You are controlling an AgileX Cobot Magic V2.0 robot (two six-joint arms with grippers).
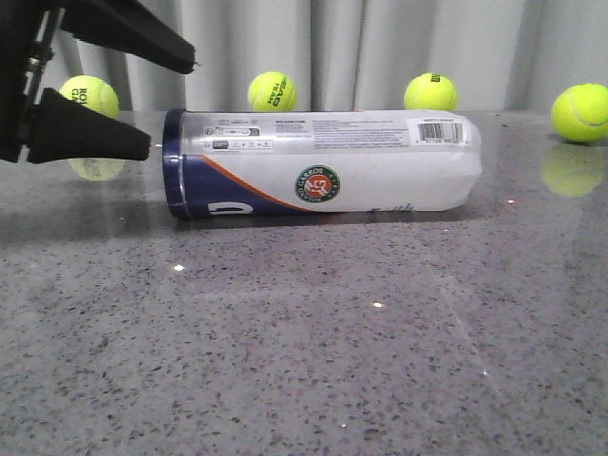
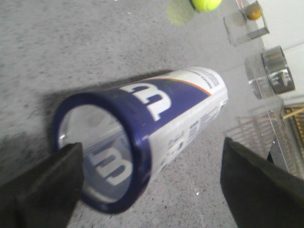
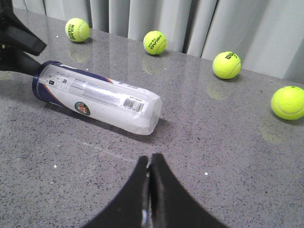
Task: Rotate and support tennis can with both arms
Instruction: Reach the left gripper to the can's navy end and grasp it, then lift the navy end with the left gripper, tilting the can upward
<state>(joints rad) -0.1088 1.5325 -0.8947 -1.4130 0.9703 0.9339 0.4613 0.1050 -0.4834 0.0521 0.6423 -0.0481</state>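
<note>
a grey speckled desk point(image 1: 304, 361) fills the near part of the scene. the right tool point(image 3: 149, 166) hangs over its near side with its two fingers pressed together, holding nothing, well apart from the can. further back, the tennis can point(image 1: 323, 161) lies on its side on the desk, its navy rim to the left and its clear rounded end to the right, the round logo facing forward. at the can's left end, the left tool point(image 1: 166, 100) has its fingers spread wide, one above the other, just beside the navy rim; whether they touch it cannot be told. along the far edge, four tennis balls point(image 1: 272, 91) sit spaced apart before a pale curtain point(image 1: 380, 47).
</note>
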